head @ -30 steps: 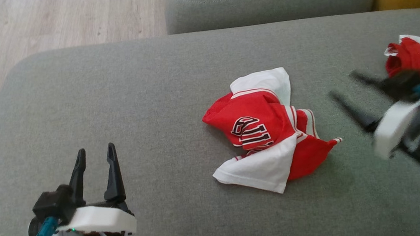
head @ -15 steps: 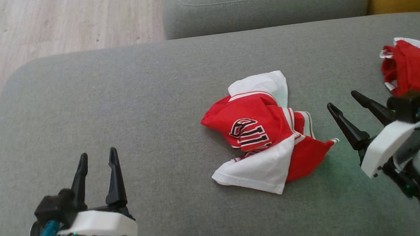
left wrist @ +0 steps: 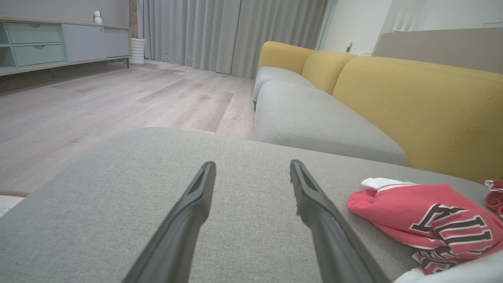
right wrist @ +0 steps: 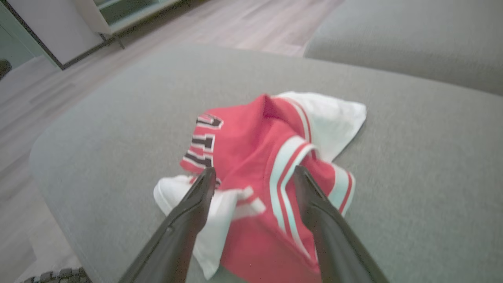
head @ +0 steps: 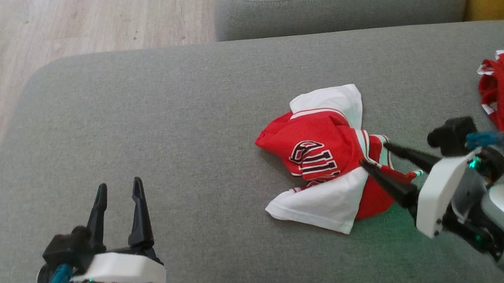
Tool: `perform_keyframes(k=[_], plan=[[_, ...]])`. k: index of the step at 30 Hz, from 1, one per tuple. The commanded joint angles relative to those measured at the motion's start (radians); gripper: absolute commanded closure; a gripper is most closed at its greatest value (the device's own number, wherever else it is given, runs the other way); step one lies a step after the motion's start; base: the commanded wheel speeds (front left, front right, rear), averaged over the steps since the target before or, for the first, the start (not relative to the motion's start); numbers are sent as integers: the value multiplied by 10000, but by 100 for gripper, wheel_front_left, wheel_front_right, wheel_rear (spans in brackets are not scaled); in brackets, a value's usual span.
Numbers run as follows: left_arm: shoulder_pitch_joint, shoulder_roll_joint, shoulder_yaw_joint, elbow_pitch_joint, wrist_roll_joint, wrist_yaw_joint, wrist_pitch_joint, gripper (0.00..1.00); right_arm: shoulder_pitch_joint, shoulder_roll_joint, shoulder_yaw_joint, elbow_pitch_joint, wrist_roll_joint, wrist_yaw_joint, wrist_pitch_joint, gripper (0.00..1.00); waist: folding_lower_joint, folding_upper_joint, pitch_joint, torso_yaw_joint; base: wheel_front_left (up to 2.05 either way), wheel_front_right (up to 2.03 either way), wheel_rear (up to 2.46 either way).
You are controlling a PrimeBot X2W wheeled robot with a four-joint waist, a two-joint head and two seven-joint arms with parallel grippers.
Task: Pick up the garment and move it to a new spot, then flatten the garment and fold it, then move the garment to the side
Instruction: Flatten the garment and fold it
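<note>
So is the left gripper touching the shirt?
No, the left gripper sits open over bare cushion, far from the shirt.

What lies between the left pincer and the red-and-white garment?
Nothing but bare grey sofa cushion: the head view shows that stretch from the left pincer to the garment unoccupied.

red-and-white garment (head: pixel 322 153), grey cushion (head: pixel 163 136)
</note>
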Motion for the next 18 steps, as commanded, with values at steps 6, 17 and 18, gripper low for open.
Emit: perform_keyframes(k=[6, 17, 18], plan=[[-529, 24, 311, -300, -28, 97, -122, 0, 18, -188, 208, -217, -196, 73, 826, 27, 0, 0, 116, -64, 0, 0, 0], [-503, 24, 380, -284, -68, 142, -122, 0, 2, -651, 898, -676, -421, 73, 1420, 100, 0, 0, 181, -38, 0, 0, 0], [-492, 24, 397, -290, -68, 148, -122, 0, 8, -882, 993, -803, -549, 73, 1484, 100, 0, 0, 184, -68, 0, 0, 0]])
